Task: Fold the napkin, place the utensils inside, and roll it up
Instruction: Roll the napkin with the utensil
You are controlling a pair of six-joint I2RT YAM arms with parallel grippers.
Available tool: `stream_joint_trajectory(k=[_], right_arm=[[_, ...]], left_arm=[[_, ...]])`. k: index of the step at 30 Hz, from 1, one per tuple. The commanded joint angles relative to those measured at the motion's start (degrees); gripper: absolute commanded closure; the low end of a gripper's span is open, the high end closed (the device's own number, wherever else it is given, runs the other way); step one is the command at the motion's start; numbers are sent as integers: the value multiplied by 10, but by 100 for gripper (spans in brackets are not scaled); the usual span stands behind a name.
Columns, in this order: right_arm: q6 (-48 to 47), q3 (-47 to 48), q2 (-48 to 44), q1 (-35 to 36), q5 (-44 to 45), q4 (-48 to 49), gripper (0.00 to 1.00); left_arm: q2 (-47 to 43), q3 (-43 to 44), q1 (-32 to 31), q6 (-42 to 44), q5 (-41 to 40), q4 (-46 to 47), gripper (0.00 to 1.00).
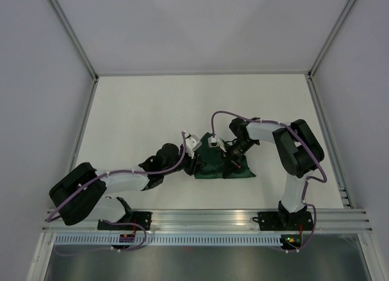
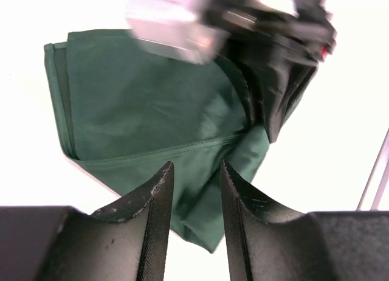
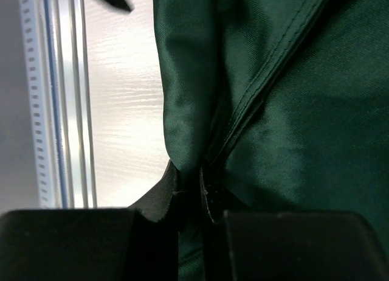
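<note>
on the table [image 1: 152, 104], folded green napkin [image 1: 213, 165], right hand [image 3: 189, 196] pinching it

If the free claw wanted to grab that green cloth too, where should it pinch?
Probably the loose lower corner of the folded dark green cloth napkin, coming in low from the left claw's own side. That flap lies below its open fingers, while the right claw already pinches a seam.

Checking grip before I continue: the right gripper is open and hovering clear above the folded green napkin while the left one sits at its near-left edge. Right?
Not quite. The right gripper is not open or clear: the right wrist view shows its jaws shut on a fold of the napkin. The rest holds; the left gripper is at the napkin's edge, jaws apart.
</note>
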Motion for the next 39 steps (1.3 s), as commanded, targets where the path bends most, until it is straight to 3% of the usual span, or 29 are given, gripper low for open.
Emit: stream_joint_trajectory(k=[1, 6, 16, 30, 39], right_arm=[[-36, -8, 63, -4, 80, -39, 99], [-33, 13, 86, -7, 77, -54, 99], [-32, 36, 113, -19, 68, -72, 99], [-37, 47, 127, -23, 66, -86, 99], [-37, 56, 137, -25, 63, -94, 99]], left_arm=[[-28, -21, -66, 83, -125, 57, 60], [2, 7, -175, 188, -210, 46, 59], [141, 67, -308, 331, -292, 36, 58], [235, 84, -318, 383, -328, 105, 49], [219, 81, -323, 411, -344, 107, 48]])
